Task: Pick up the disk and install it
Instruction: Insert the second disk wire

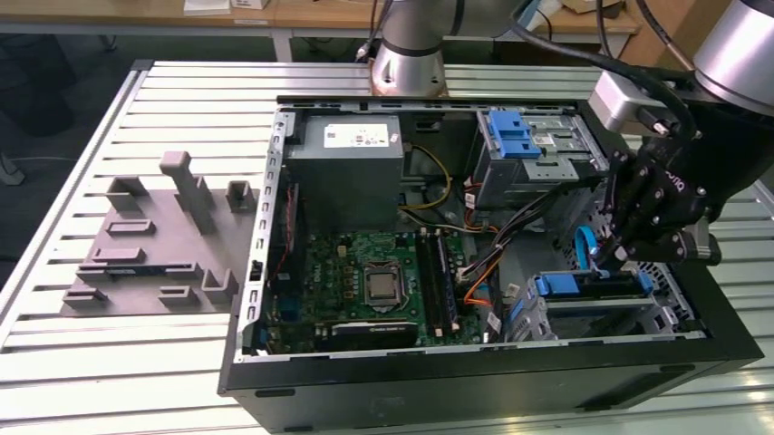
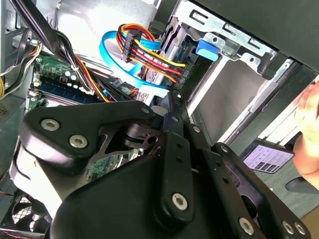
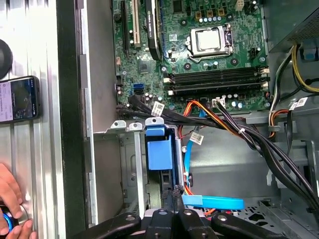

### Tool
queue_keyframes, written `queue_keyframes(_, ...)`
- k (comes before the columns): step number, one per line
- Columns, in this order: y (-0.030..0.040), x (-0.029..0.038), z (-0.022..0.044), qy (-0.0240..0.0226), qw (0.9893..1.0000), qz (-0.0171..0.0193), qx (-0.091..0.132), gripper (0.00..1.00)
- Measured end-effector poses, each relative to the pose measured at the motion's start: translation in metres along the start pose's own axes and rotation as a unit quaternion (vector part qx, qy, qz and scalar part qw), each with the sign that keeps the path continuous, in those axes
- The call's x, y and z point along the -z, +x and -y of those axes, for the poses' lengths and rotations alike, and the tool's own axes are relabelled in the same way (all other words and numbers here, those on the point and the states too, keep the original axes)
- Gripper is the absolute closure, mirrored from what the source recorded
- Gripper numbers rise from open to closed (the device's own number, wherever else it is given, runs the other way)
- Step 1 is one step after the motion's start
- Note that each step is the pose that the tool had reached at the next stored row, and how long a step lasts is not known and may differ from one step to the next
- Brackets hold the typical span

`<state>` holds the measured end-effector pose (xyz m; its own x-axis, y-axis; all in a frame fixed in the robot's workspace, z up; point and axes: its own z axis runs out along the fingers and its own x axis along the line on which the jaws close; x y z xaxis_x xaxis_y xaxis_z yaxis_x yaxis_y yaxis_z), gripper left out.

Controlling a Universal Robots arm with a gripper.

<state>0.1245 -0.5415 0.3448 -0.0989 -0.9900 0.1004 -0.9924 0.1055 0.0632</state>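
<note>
The gripper's (image 3: 173, 191) black linkage is seen closest in both wrist views, its fingers drawn together with no gap, tips set at the end of the disk (image 3: 159, 154). The disk, marked by its blue carrier, is seated in the metal drive bay (image 3: 130, 164) of the open computer case (image 1: 484, 385). A light-blue cable (image 3: 214, 202) is seen just beside it, and the motherboard (image 3: 199, 45) beyond.

An open computer case (image 1: 303, 381) beside a grey foam tray (image 1: 145, 245), phone (image 3: 17, 98) nearby.
</note>
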Motion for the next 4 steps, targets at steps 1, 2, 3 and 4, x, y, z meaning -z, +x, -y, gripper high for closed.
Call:
queue_keyframes(1, 0.0, 0.0002, 0.0, -0.0002, 1.0, -0.0002, 0.0, 0.89)
queue_keyframes(2, 0.0, 0.0002, 0.0, -0.0004, 1.0, -0.0003, 0.0, 0.89)
queue_keyframes(3, 0.0, 0.0002, 0.0, -0.0005, 1.0, -0.0002, 0.0, 0.89)
queue_keyframes(4, 0.0, 0.0002, 0.0, -0.0005, 1.0, -0.0002, 0.0, 0.89)
